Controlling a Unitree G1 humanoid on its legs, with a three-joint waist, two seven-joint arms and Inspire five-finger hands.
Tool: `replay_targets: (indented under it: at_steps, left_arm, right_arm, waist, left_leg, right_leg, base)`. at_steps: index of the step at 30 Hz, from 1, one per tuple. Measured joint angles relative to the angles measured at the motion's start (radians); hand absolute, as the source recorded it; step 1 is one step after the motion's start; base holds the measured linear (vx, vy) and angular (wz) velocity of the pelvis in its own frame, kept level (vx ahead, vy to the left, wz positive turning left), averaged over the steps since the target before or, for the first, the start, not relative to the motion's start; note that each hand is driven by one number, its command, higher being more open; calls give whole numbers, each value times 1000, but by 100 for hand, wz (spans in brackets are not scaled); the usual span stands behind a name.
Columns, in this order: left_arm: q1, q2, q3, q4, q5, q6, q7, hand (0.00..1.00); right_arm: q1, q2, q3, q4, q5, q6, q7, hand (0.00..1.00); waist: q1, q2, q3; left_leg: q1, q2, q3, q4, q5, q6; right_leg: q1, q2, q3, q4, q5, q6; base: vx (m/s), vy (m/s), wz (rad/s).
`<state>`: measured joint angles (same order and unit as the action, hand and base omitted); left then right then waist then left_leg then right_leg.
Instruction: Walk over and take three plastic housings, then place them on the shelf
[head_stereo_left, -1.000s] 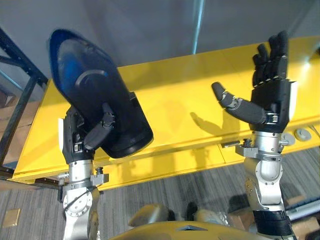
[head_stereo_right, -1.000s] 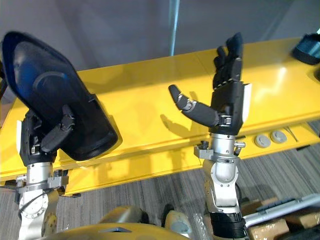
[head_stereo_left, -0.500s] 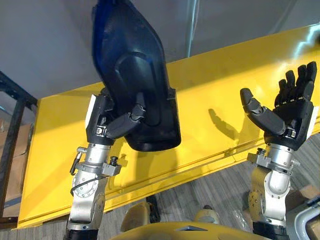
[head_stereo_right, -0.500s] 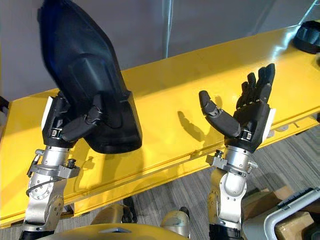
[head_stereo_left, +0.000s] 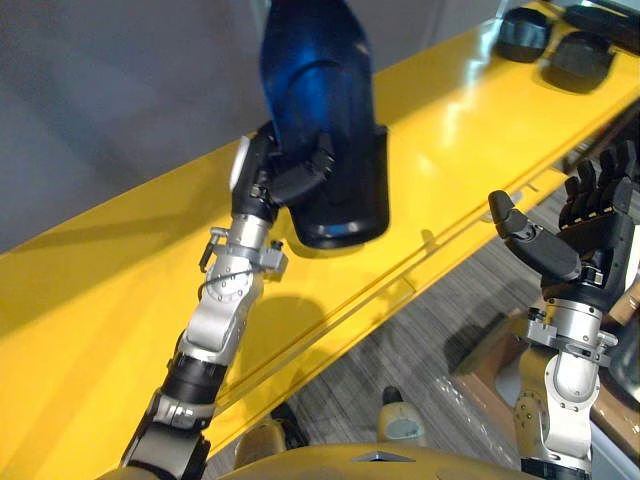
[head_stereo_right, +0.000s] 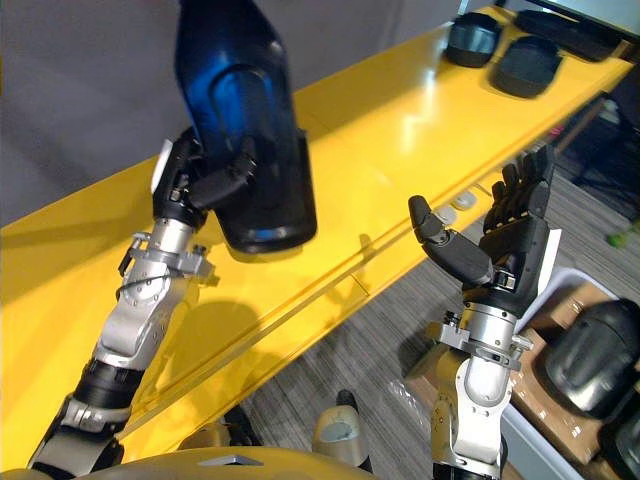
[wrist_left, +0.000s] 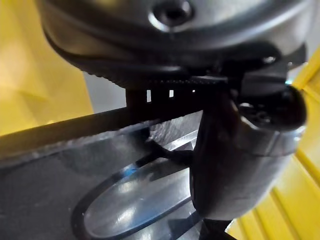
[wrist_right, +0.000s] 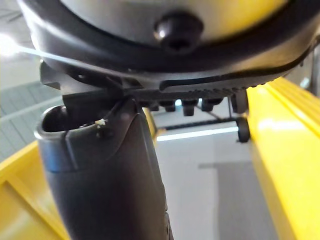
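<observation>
— Where is the plastic housing (head_stereo_left: 320, 110) found?
— It is held up over the yellow shelf (head_stereo_left: 450, 130), its long axis roughly upright (whether its lower edge touches the surface cannot be told).
— How is it gripped?
— It is clasped by the left hand (head_stereo_left: 270, 178). The thumb is curled across its hollow face near the lower end, and the fingers are hidden behind it.
— And the right hand (head_stereo_left: 598, 250)?
— It is held palm-up with fingers straight and thumb spread wide. Nothing is held in it. It is placed off the shelf's front edge, above the grey floor (head_stereo_left: 400, 340).
— Is anything else set on the shelf?
— Two more dark housings (head_stereo_left: 522, 33) are seen side by side at its far end.
</observation>
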<state>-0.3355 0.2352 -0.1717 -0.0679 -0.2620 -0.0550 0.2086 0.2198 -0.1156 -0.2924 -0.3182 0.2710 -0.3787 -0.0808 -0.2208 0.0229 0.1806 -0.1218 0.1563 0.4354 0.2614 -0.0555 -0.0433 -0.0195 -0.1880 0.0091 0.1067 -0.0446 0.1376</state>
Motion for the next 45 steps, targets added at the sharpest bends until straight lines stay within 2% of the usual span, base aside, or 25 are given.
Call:
replay_targets:
  at_steps: [4,8,14,16,21,22,29,34,40,43,45]
  left_arm:
    - [-154,18,33,168,-12,55,112,0]
    - [-283,32,30,319,-55,122,152,0]
    - [-344,40,11,474,-190,190,142,0]
    - [-346,39,13,483,-256,192,118,0]
    - [-380,37,-11,479,-286,193,85,0]
    - [-382,37,-14,480,-288,198,87,100]
    - [-403,29,-21,491,-283,180,97,100]
    - [-405,1,-22,501,-205,179,132,100]
    - [-415,-8,-38,531,-88,185,227,100]
    - [-414,3,6,553,-32,193,284,100]
    - [-414,10,25,556,-16,206,291,100]
  right_arm:
    - [13,0,-5,0,32,4,63,100]
    - [21,-1,50,0,61,24,119,100]
    - [18,-7,135,0,61,50,163,100]
    - [19,-8,135,0,65,53,160,100]
    - [18,-8,154,0,75,62,160,100]
    - [18,-9,165,0,88,64,160,100]
    - [17,-42,200,0,93,67,128,100]
    - [17,-46,222,0,94,67,111,100]
    - [27,-46,282,-1,95,68,97,100]
    - [40,-46,287,-1,95,68,84,100]
    - [46,-46,286,-1,95,68,74,100]
  waist:
    - [-35,-3,2]
    - [-58,-17,11]
    - [-79,-25,43]
    - [-83,-26,61]
    - [-81,-22,95]
    - [-81,-20,97]
    - [-77,-10,128]
    - [-73,-5,132]
    - [-75,-6,133]
    - [-71,-6,132]
    - [-70,-5,132]
  left_leg:
    - [9,10,43,-6,-2,-4]
    - [9,20,58,-6,0,-6]
    - [-17,33,77,4,1,-8]
    - [-27,39,76,18,1,-8]
    - [-27,40,73,19,1,-7]
    - [-27,40,73,18,1,-7]
    - [-26,39,71,13,6,-4]
    - [-20,41,71,8,10,-5]
    - [4,30,67,-41,40,-8]
    - [24,26,65,-72,60,-11]
    - [28,26,63,-83,67,-12]
  right_leg:
    - [-14,8,46,-19,21,1]
    - [-27,17,61,-25,31,-2]
    - [-62,27,83,-21,42,1]
    - [-67,30,84,-21,45,3]
    - [-64,30,84,-19,47,4]
    - [-64,30,84,-20,47,4]
    - [-65,30,79,-19,47,6]
    - [-62,33,78,-16,47,7]
    - [-51,33,69,-21,46,8]
    - [-42,36,63,-21,46,8]
    - [-39,38,58,-22,46,8]
  base:
    - [-12,15,-34]
    - [-39,-2,-17]
    - [-22,-7,-9]
    - [0,0,0]
    - [0,0,0]
    - [0,0,0]
    - [-4,0,0]
    - [0,0,0]
    - [-6,-10,3]
    - [-6,-15,3]
    - [-11,-17,4]
